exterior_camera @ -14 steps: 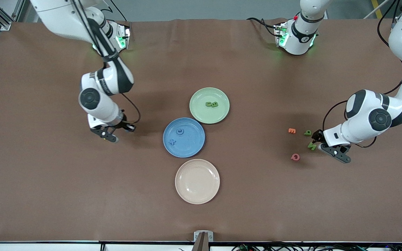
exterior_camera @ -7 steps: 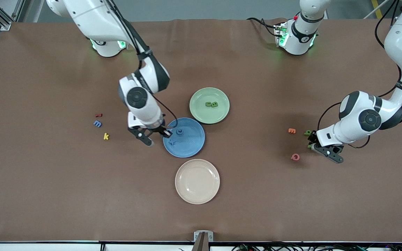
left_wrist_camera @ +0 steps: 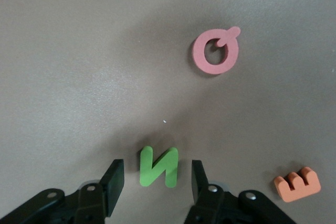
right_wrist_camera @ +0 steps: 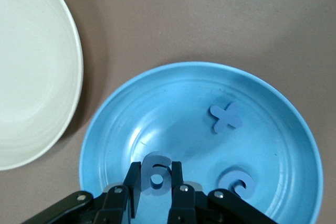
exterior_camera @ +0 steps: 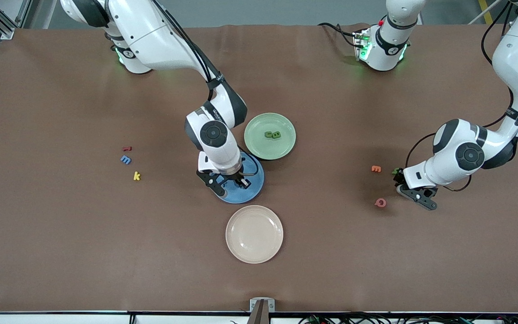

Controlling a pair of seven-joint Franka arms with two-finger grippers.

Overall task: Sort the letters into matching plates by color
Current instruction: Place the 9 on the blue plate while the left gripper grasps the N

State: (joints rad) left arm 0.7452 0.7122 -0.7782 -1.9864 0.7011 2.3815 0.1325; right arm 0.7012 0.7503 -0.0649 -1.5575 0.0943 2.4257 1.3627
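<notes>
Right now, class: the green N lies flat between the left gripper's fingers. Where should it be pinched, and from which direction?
Pinch the green N across its two outer upright strokes, coming straight down from above. It lies flat on the table, and the left gripper already has one open finger beside each stroke.

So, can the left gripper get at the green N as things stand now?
Probably yes. The left gripper is low at the table with its open fingers on either side of the green N. Nothing lies between them; the pink letter and orange letter sit apart.
</notes>
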